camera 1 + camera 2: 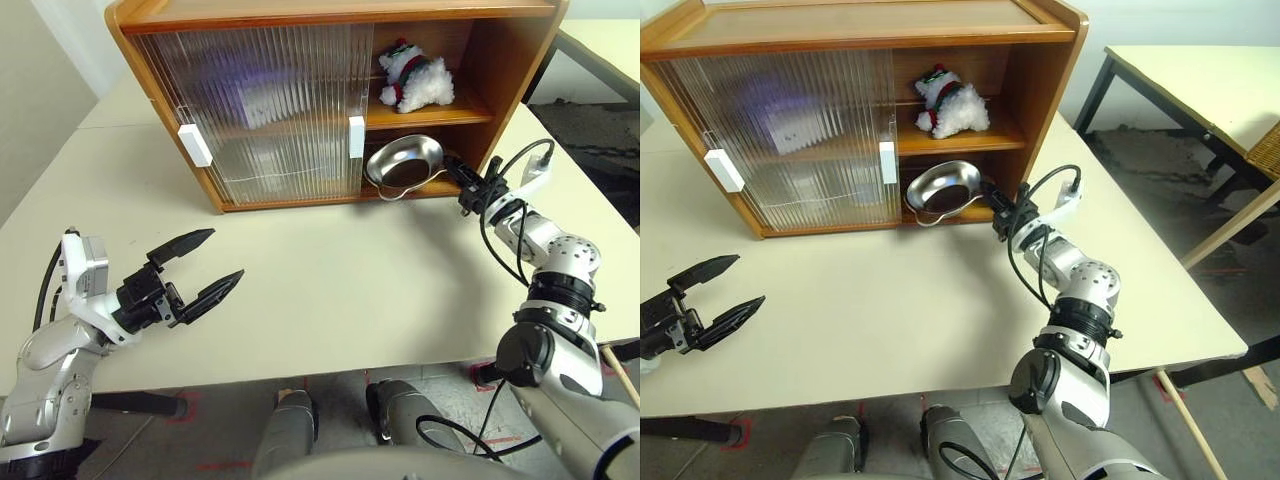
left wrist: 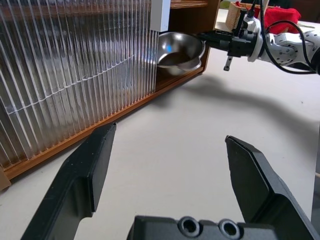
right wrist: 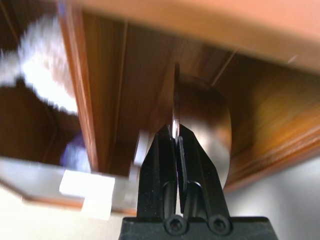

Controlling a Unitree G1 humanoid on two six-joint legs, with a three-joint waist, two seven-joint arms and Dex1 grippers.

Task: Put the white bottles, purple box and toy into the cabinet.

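The cabinet [image 1: 300, 12] stands at the back of the table, its ribbed sliding doors [image 1: 270, 110] covering the left part and the right part open. The toy [image 1: 415, 78] sits on the upper shelf in the open part. Behind the ribbed door a purple blur, the purple box [image 1: 268, 76], shows on the upper shelf. The white bottles are hidden. My right gripper [image 1: 455, 172] is shut on the rim of a metal bowl [image 1: 405, 160], which is tilted at the lower shelf's opening. My left gripper [image 1: 226, 254] hovers open and empty over the table's front left.
White handles [image 1: 195, 144] mark the door edges. The table [image 1: 330, 290] stretches between the two arms. A second table [image 1: 1200, 80] stands at the right beyond a gap of floor.
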